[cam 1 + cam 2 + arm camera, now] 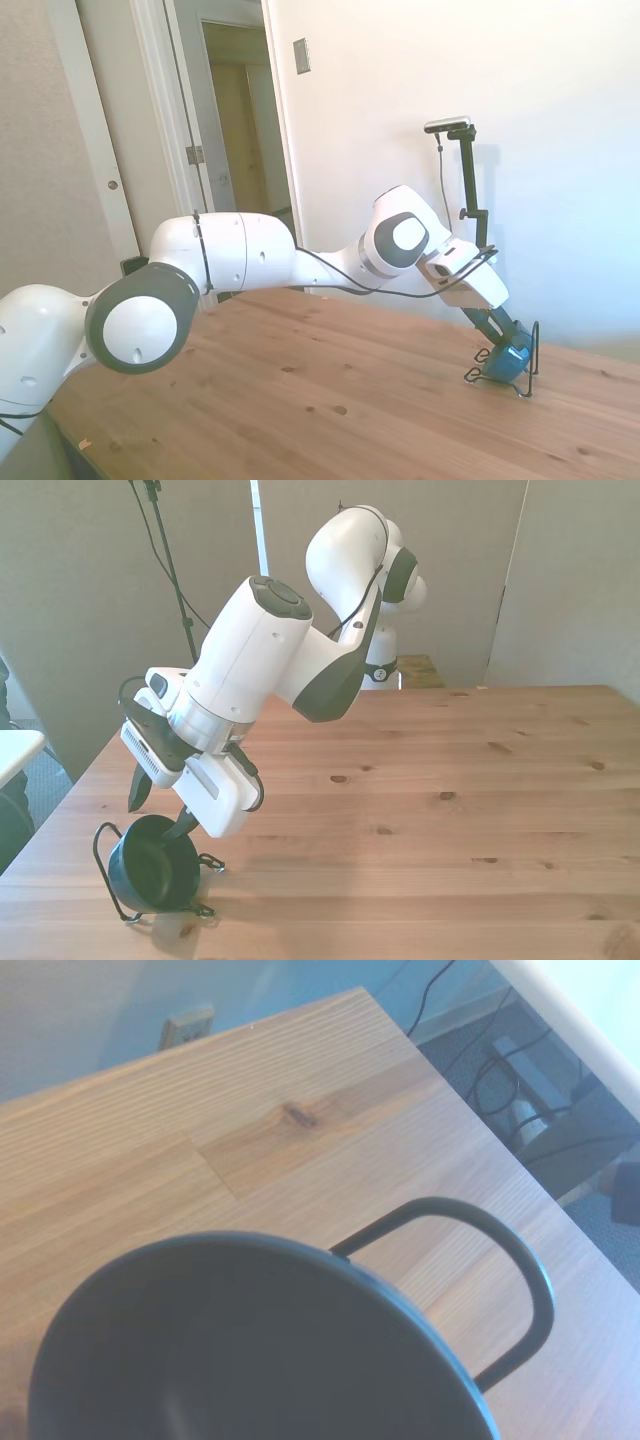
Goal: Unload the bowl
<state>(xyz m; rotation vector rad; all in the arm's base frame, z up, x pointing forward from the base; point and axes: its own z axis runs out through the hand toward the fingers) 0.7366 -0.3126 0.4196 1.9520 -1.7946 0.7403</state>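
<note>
Wooden planks of the table (480, 780) fill my screens, with a pale wall and an open doorway behind in the side view. I see the bowl (152, 865) near the table corner at the front view's left, standing on its edge inside the black wire rack (106, 872), its opening turned toward the arm. In the side view the bowl (510, 360) shows teal-blue and the rack (532, 352) has an upright loop just behind it.

The white arm (255, 675) reaches down at a slant, and the gripper (160, 810) is at the upper rim of the bowl. Its jaws are spread wide. One finger (137, 788) hangs free above the bowl on the front view's left and is apart from it. The other finger (187, 825) meets the rim of the bowl; I cannot tell if it really touches.

From the wrist view I see the dark rim of the bowl (250, 1340) very close and blurred, and one loop of the rack (520, 1280) rising beside it over the table (150, 1130).
</note>
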